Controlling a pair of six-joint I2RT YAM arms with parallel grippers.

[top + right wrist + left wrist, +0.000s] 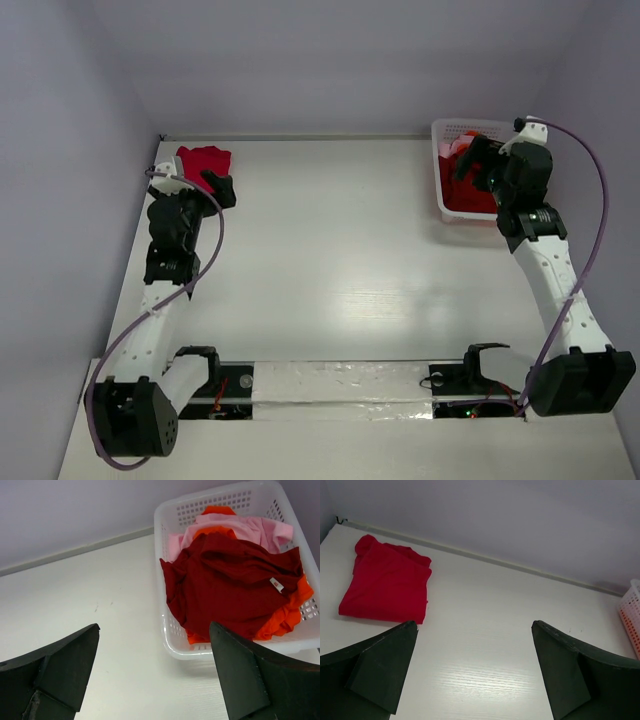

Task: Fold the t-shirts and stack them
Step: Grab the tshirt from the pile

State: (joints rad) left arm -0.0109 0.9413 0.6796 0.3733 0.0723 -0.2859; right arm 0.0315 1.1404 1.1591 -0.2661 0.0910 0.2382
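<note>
Here the left tool hangs over the far left part of the white worktop. Its two dark fingers are spread wide apart, with nothing between them. Just beyond it, in the far left corner close to the wall, lies the crimson-pink t-shirt. It is folded into a flat, compact packet, and a rounded bit of cloth sticks out at its far end. In the wrist view the tool's left fingertip sits just beside the packet's near corner; it does not touch it.

Over on the far right stands the white lattice basket, set in the corner against the wall. The right tool is held at it, and in the top view it overlaps the basket's outline. Its fingers are likewise wide apart and hold nothing.

Three shirts lie crumpled inside the basket. The dark red t-shirt is on top and covers most of the pile. A small white label shows on it, and one fold laps onto the rim. Under it, toward the wall, the pale pink t-shirt spreads across the basket. The bright orange t-shirt is lowest. It peeks out at the far end and bunches along the near side beneath the dark red cloth.

The middle of the worktop separates the folded shirt from the basket, and they are well apart.
</note>
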